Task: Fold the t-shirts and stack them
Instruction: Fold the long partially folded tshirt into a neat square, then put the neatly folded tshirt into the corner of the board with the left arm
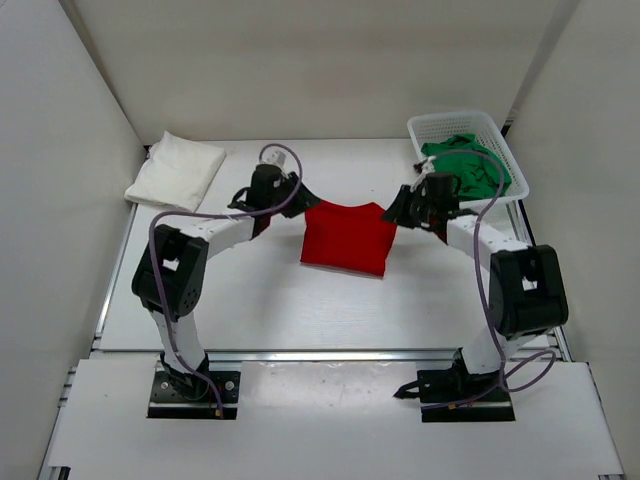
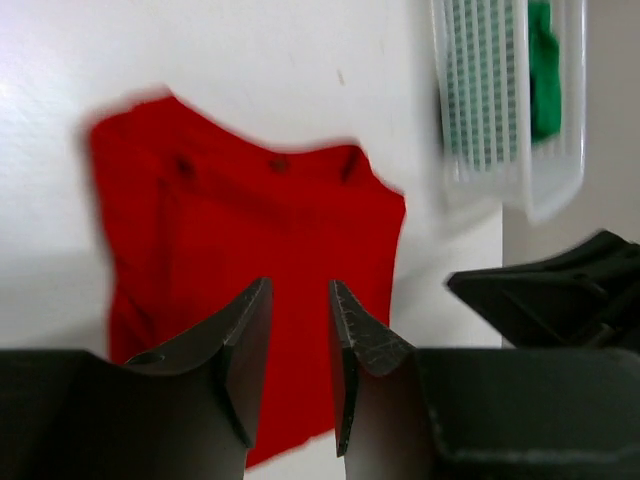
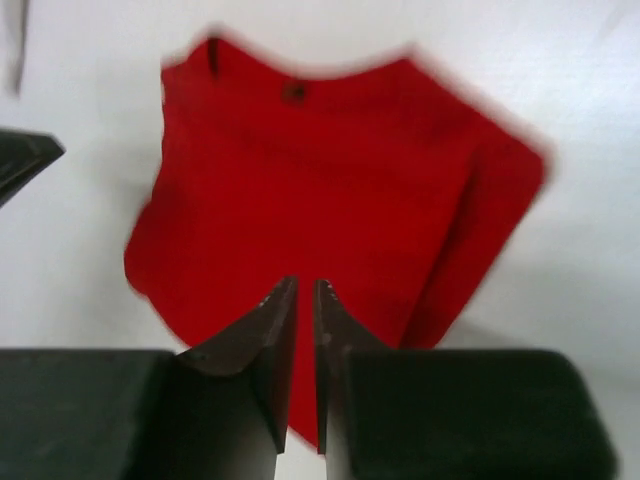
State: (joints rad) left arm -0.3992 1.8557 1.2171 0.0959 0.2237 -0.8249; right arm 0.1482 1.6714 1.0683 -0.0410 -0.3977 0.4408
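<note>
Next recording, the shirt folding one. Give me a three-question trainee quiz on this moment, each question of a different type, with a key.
1. Multiple choice: where is the green t-shirt?
A. in the white basket
B. spread flat in front of the arm bases
C. draped over the right arm
2. True or false: the red t-shirt lies stacked on the white t-shirt.
3. Fill in: the folded white t-shirt lies at the far ____ corner of the table.

Key: 1 A; 2 false, they lie well apart; 3 left.
</note>
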